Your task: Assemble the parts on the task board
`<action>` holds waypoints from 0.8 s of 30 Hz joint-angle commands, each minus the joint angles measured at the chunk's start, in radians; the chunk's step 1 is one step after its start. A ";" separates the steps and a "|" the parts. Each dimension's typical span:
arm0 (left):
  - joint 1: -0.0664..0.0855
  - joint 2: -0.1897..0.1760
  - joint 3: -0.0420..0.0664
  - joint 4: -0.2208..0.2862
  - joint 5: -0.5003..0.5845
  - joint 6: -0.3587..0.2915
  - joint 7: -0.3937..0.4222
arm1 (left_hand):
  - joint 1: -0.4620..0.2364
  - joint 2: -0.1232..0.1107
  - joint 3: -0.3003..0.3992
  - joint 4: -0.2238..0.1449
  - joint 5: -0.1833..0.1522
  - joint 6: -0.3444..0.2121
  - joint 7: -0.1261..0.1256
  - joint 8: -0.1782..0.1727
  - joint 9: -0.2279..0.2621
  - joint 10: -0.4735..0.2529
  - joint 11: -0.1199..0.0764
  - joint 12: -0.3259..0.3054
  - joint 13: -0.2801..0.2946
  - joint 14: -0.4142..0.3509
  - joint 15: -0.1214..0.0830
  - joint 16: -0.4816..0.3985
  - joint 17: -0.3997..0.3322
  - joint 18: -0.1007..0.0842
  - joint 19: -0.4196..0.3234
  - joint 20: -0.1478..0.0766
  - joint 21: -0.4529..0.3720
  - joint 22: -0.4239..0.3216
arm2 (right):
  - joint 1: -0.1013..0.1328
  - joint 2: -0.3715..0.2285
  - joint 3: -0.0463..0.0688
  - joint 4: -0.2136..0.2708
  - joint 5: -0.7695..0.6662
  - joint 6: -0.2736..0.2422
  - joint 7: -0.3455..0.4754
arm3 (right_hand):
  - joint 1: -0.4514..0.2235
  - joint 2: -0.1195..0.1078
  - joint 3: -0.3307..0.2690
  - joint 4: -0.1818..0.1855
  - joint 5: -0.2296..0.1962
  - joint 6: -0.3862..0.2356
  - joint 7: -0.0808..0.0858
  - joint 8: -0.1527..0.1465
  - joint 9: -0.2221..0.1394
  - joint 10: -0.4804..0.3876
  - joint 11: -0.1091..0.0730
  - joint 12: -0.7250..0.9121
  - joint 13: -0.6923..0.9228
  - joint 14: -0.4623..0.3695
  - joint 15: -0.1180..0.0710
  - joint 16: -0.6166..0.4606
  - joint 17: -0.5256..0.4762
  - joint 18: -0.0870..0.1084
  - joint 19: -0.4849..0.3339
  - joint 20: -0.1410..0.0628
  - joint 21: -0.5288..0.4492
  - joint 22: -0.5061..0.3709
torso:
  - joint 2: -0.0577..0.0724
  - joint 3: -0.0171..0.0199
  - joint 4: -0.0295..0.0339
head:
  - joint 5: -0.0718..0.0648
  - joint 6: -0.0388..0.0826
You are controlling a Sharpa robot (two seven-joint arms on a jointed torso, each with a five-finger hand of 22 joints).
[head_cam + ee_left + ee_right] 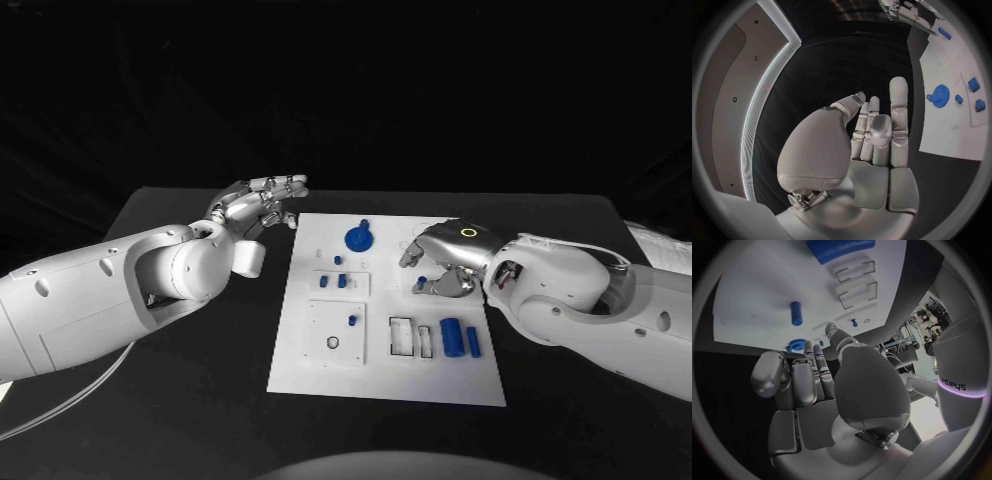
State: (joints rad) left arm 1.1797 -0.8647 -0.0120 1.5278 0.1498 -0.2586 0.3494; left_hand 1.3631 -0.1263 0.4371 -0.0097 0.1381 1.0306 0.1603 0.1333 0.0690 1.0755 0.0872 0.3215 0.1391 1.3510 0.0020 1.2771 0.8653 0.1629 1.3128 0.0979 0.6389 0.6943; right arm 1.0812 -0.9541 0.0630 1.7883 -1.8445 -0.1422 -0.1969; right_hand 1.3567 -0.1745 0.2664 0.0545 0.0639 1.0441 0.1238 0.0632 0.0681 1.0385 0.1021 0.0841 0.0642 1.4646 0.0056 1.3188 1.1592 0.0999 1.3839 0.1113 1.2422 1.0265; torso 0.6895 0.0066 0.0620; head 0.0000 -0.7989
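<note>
Fingers of the right hand (pixel 444 262) curl down over the task board (pixel 325 370), hiding whether they pinch a part, while the left hand (pixel 260 207) hovers beside it, fingers together, empty.

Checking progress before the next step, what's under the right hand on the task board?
The right hand hovers over the task board, its fingers beside a small blue part. Whatever lies beneath its palm is covered.

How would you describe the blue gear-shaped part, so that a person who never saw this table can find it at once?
Look at the white task board in the middle of the black table, and go to its far edge, between the left hand and the right hand. The gear lies there, the only round, toothed blue piece; its neighbours are small blocks and pegs.
</note>
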 commanded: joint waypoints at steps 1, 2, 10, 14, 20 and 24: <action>0.000 0.002 0.000 0.004 0.001 0.023 0.002 | -0.004 0.001 -0.001 -0.004 0.004 -0.003 0.003 0.007 -0.001 -0.007 0.003 0.005 0.001 -0.008 0.001 -0.005 -0.001 0.018 -0.007 0.000 -0.005 -0.001 | 0.006 -0.010 0.000 -0.007 -0.028 0.032 -0.051 | 0.016 0.001 -0.022 0.009 -0.007 -0.002 -0.012 -0.001 -0.001 -0.012 0.000 0.007 0.000 0.033 0.008 -0.002 0.000 0.007 -0.003 0.004 -0.006 -0.002 | 0.000 0.0009 0.0006 | -0.004 0.004; 0.000 0.003 0.000 0.004 0.001 0.023 0.001 | -0.004 0.001 -0.001 -0.004 0.004 -0.003 0.003 0.007 -0.001 -0.007 0.003 0.005 0.001 -0.008 0.001 -0.005 -0.001 0.018 -0.007 0.000 -0.005 -0.001 | 0.009 -0.014 0.000 -0.012 -0.033 0.042 -0.055 | 0.023 0.001 -0.036 0.016 -0.009 -0.004 -0.017 -0.001 -0.001 -0.016 0.001 0.008 0.000 0.033 0.009 -0.002 -0.001 0.007 -0.003 0.005 -0.007 -0.004 | 0.001 0.0013 0.0008 | -0.005 0.005; 0.000 0.003 0.000 0.002 -0.002 0.027 0.000 | -0.003 0.001 0.000 -0.005 0.004 -0.003 0.003 0.007 -0.001 -0.010 0.003 0.006 0.001 -0.008 0.002 -0.005 -0.001 0.018 -0.007 0.000 -0.006 -0.001 | 0.006 -0.012 -0.001 -0.029 -0.044 0.079 -0.060 | 0.042 0.005 -0.064 0.033 -0.008 -0.015 -0.030 -0.001 -0.001 -0.022 0.003 0.014 0.000 0.033 0.011 -0.003 -0.004 0.007 -0.002 0.007 -0.010 -0.007 | 0.001 0.0009 0.0002 | -0.004 0.005; 0.000 0.004 0.000 -0.001 -0.004 0.028 -0.001 | -0.003 0.001 0.000 -0.005 0.004 -0.003 0.003 0.007 -0.001 -0.010 0.003 0.006 0.001 -0.008 0.002 -0.005 -0.001 0.018 -0.007 0.000 -0.006 -0.001 | -0.002 0.001 -0.002 -0.035 -0.045 0.097 -0.054 | 0.058 0.022 -0.068 0.041 -0.007 -0.004 -0.024 0.002 0.001 0.013 -0.006 0.039 0.004 0.033 0.005 -0.004 -0.006 0.007 -0.001 0.004 -0.010 -0.007 | 0.001 0.0010 0.0003 | -0.003 0.003; 0.000 0.004 0.000 -0.003 -0.004 0.029 -0.002 | -0.003 0.001 0.000 -0.005 0.004 -0.003 0.003 0.007 -0.001 -0.010 0.003 0.006 0.001 -0.008 0.002 -0.005 -0.001 0.018 -0.007 0.000 -0.006 -0.001 | -0.008 0.017 -0.004 -0.043 -0.042 0.125 -0.051 | 0.067 0.042 -0.060 0.047 -0.006 0.008 -0.018 0.002 0.001 0.063 -0.019 0.064 0.003 0.035 -0.005 -0.002 -0.005 0.006 0.004 -0.004 -0.007 -0.002 | 0.001 0.0006 0.0014 | -0.002 -0.001; 0.000 0.004 0.000 -0.003 -0.005 0.029 -0.003 | -0.003 0.001 0.000 -0.005 0.004 -0.003 0.003 0.007 -0.001 -0.010 0.003 0.006 0.001 -0.008 0.002 -0.005 -0.001 0.018 -0.007 0.000 -0.006 -0.001 | -0.010 0.024 -0.005 -0.052 -0.041 0.146 -0.054 | 0.068 0.054 -0.048 0.056 -0.005 0.029 -0.008 0.007 0.004 0.105 -0.031 0.070 0.003 0.038 -0.016 0.003 0.002 0.004 0.011 -0.013 0.001 0.009 | 0.002 0.0004 0.0008 | -0.001 -0.002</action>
State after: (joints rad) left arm 1.1797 -0.8627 -0.0130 1.5240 0.1486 -0.2509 0.3450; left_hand 1.3631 -0.1263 0.4371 -0.0097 0.1381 1.0305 0.1603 0.1374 0.0690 1.0719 0.0909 0.3215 0.1390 1.3510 0.0020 1.2771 0.8655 0.1628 1.3129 0.0979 0.6389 0.6944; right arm 1.0726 -0.9327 0.0584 1.7396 -1.8702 -0.0478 -0.2431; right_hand 1.4278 -0.1301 0.2170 0.1080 0.0594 1.0693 0.1159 0.0657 0.0715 1.1379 0.0724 0.1513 0.0670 1.4671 -0.0035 1.3188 1.1603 0.0999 1.3937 0.1015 1.2382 1.0340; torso 0.6907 0.0077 0.0629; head -0.0015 -0.7995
